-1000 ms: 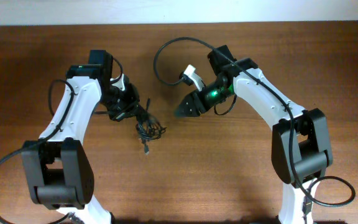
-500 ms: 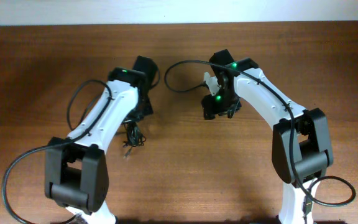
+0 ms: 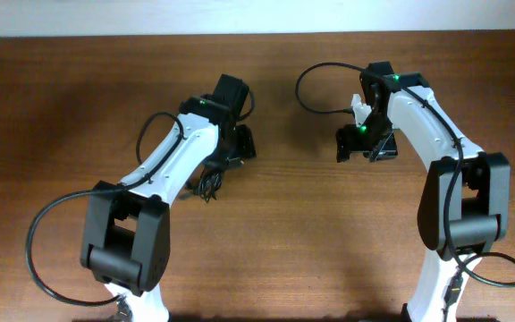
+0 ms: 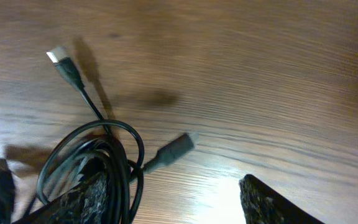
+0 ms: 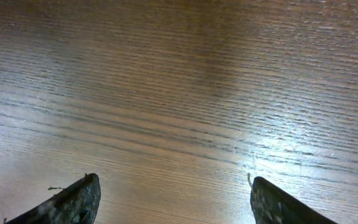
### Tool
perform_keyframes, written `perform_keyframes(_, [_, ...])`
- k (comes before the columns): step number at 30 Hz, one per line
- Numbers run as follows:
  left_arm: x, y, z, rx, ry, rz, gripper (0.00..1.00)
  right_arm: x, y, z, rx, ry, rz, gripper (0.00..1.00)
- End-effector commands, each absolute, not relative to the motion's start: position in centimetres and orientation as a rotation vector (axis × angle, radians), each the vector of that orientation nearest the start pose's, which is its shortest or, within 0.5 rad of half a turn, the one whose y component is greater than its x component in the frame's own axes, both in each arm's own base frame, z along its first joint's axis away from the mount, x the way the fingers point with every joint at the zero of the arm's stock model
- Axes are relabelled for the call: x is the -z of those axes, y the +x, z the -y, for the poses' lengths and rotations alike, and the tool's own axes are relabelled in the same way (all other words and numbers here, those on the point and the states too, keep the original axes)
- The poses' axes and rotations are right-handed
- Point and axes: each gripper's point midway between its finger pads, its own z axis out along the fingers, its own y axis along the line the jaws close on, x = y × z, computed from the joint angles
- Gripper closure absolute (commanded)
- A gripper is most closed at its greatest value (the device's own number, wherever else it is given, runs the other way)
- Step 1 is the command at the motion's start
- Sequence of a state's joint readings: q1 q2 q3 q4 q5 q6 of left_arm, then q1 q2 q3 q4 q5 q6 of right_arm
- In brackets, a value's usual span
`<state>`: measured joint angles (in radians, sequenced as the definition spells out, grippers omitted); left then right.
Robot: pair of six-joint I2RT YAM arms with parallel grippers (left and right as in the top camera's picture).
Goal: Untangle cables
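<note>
Left claw [image 4: 176, 208], wrist feed: I read both dark fingers as spread wide, with nothing pinched between them. The tangle of thin black cables [image 4: 107, 158] is still in the air above the brown wooden table [image 4: 278, 81], just let go. Its loop crosses one fingertip [image 4: 82, 200], and I cannot tell whether they touch. A silver-tipped plug [image 4: 57, 55] trails toward the top of the view from the coil. A second black plug [image 4: 174, 147] points right, into the gap between the fingers. On my overhead feed the tangle [image 3: 208, 183] is just near of this claw [image 3: 240, 143]. Right claw [image 5: 176, 205]: fingers likewise spread over bare wood, well to the right of the cables.
</note>
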<state>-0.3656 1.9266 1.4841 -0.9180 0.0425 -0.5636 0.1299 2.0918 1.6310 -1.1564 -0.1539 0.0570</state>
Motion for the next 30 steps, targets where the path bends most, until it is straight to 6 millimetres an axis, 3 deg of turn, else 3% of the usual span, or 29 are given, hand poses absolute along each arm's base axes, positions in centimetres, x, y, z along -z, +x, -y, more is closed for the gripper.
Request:
perform_keyframes(1, [-11.1, 40.4, 17.4, 0.335, -0.135, -2.882, 0.28, -4.7, 37.8, -7.5, -0.224, -0.1, -3.192, 0.21])
perform_keyframes(4, [-13.9, 41.4, 13.2, 0.058, -0.208, -2.836, 0.24, -4.7, 37.6, -7.4, -0.224, -0.099, -3.201, 0.18])
perform_keyframes(7, [-12.4, 38.7, 9.1, -0.161, -0.27, -2.958, 0.24, -4.4, 37.2, -7.4, -0.223, -0.098, -3.214, 0.18])
perform_keyframes(8, [-11.8, 38.1, 8.4, -0.188, -0.287, -2.997, 0.28, -4.4, 37.2, -7.4, -0.223, -0.098, -3.214, 0.18])
perform_keyframes(10, [-10.0, 36.6, 7.2, -0.248, -0.319, -3.098, 0.53, -4.4, 37.2, -7.4, -0.223, -0.098, -3.214, 0.17])
perform_keyframes(12, [-8.2, 35.6, 8.0, -0.208, -0.32, -3.178, 0.65, -4.4, 37.2, -7.4, -0.223, -0.098, -3.214, 0.17])
perform_keyframes(14, [-6.9, 34.6, 10.1, -0.075, -0.294, -3.262, 0.91, -4.4, 37.2, -7.4, -0.222, -0.099, -3.216, 0.16])
perform_keyframes(15, [-6.8, 34.2, 11.4, 0.021, -0.228, -3.291, 0.99, -4.4, 37.1, -7.4, -0.222, -0.098, -3.217, 0.16])
perform_keyframes(17, [-7.2, 33.3, 14.1, 0.235, -0.097, -3.334, 1.0, -4.3, 37.1, -7.4, -0.222, -0.098, -3.218, 0.13])
perform_keyframes(20, [-7.2, 32.6, 15.9, 0.267, -0.011, -3.34, 1.0, -4.3, 37.1, -7.4, -0.222, -0.098, -3.219, 0.12])
perform_keyframes(25, [-7.1, 33.7, 16.3, 0.293, 0.077, -3.285, 0.98, -4.4, 36.9, -7.5, -0.235, -0.097, -3.225, 0.07])
perform_keyframes(28, [-7.0, 34.3, 16.3, 0.288, 0.081, -3.259, 0.89, -4.4, 36.7, -7.8, -0.264, -0.095, -3.232, 0.06])
perform_keyframes(30, [-6.8, 34.9, 15.8, 0.24, 0.101, -3.238, 0.85, -4.7, 36.6, -8.9, -0.373, -0.09, -3.227, 0.02])
